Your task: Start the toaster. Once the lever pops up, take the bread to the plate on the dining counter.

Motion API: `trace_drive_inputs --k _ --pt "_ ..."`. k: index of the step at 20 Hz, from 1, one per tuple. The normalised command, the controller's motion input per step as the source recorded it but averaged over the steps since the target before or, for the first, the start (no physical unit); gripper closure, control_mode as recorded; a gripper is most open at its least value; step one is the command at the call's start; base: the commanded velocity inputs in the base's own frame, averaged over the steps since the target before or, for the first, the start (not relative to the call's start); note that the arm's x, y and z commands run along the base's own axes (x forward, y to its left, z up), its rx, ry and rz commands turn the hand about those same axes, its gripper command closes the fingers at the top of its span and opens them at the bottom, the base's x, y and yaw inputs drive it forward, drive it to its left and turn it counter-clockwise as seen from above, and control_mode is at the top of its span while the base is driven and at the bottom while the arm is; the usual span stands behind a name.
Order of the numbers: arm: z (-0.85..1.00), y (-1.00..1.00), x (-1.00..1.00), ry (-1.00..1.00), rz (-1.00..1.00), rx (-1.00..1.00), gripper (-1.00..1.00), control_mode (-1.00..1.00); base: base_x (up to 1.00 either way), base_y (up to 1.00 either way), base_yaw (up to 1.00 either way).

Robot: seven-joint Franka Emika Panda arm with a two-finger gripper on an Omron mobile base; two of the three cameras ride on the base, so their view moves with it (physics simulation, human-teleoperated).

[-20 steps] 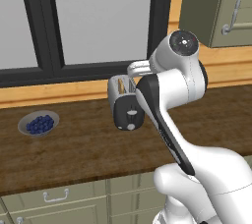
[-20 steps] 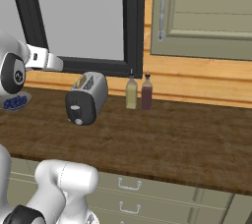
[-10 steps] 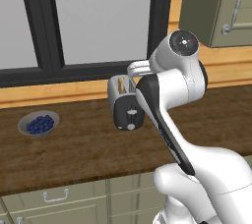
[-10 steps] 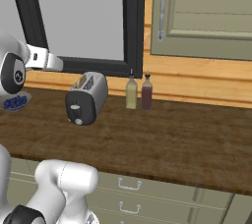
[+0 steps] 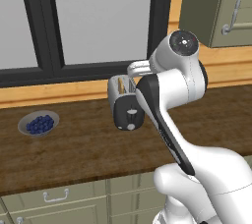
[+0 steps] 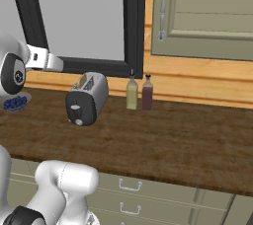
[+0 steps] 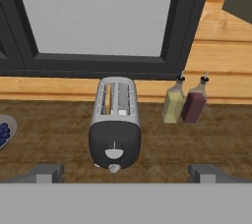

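The gripper [image 7: 125, 173] hung released, jaws wide, above the toaster [image 7: 114, 125] on the wooden surface [image 7: 197, 144]. What looked like bread [image 7: 108, 99] sat in its left slot.

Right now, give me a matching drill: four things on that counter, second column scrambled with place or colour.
Things:
1. toaster
2. bowl of blueberries
3. yellow bottle
4. dark red bottle

Descriptions:
A. grey, holding blue fruit, at the left of the wooden counter
B. silver body with black front panel and white knob
C. beside the window frame, pale liquid
D. farthest right of the four

Pairs: 1-B, 2-A, 3-C, 4-D
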Motion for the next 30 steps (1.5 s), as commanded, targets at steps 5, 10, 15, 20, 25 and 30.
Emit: trace_drive_inputs --k 5,10,15,20,25,30 --pt "0.0 0.0 0.0 0.0 0.0 0.0 -1.0 -1.0 0.0 0.0 0.0" --pt "0.0 0.0 0.0 0.0 0.0 0.0 -1.0 -1.0 0.0 0.0 0.0" --pt "0.0 0.0 0.0 0.0 0.0 0.0 -1.0 -1.0 0.0 0.0 0.0" --pt "0.0 0.0 0.0 0.0 0.0 0.0 -1.0 -1.0 0.0 0.0 0.0" --pt "0.0 0.0 0.0 0.0 0.0 0.0 -1.0 -1.0 0.0 0.0 0.0" --pt "0.0 0.0 0.0 0.0 0.0 0.0 -1.0 -1.0 0.0 0.0 0.0"
